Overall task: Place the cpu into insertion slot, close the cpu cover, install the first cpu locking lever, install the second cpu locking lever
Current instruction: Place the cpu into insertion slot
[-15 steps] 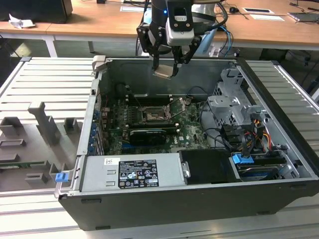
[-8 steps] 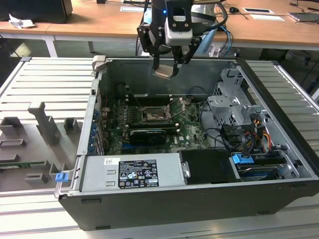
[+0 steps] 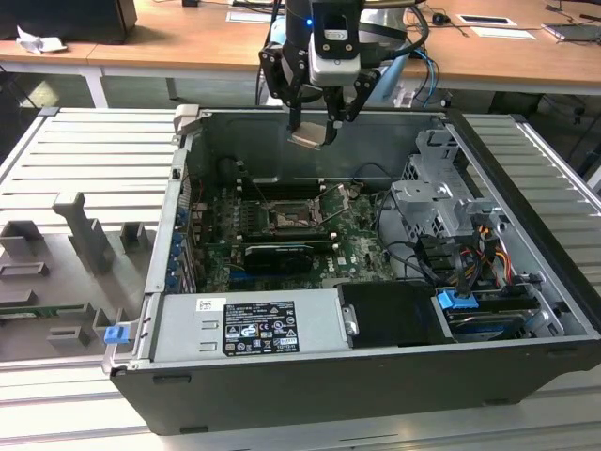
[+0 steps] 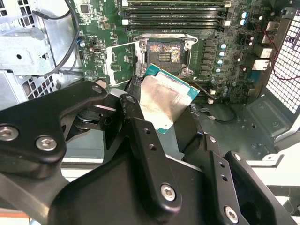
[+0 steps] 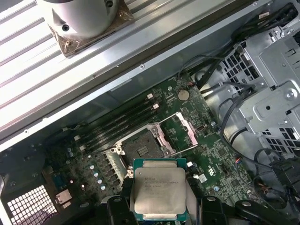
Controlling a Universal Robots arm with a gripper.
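An open computer case (image 3: 329, 385) is seen lying on its side, with the green motherboard (image 3: 357, 246) exposed inside. Over the far part of the case the gripper (image 3: 315, 127) is held, its fingers pinched on the edges of the cpu (image 3: 310, 137). The chip is carried high above the board and well apart from the insertion slot (image 3: 289, 216). In the first wrist view the slot is shown bare, with the cpu cover (image 5: 165, 139) swung up beside it. The chip is seen tilted in the exterior view. If it were lowered at that tilt or off-centre, one corner could be driven into the socket contacts and bend them. A slip in the thin edge grip could let the chip be dropped onto the board.
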